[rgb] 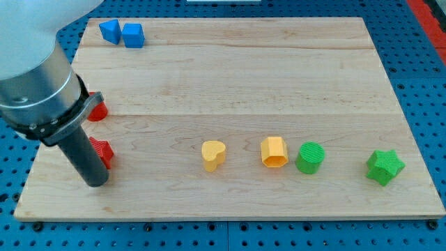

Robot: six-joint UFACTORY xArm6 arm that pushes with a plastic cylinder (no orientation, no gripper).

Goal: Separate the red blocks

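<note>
Two red blocks sit at the view's left edge of the wooden board (237, 84). One red block (98, 109) is partly hidden behind the arm; its shape cannot be made out. The other red block (104, 151), star-like, lies just below it, partly hidden by the rod. My tip (95, 183) rests on the board just below and left of the lower red block, touching or nearly touching it.
Two blue blocks (109, 31) (133, 35) sit side by side at the top left. A yellow heart (213, 155), a yellow hexagon (274, 151), a green cylinder (310, 157) and a green star (385, 166) lie in a row along the lower right.
</note>
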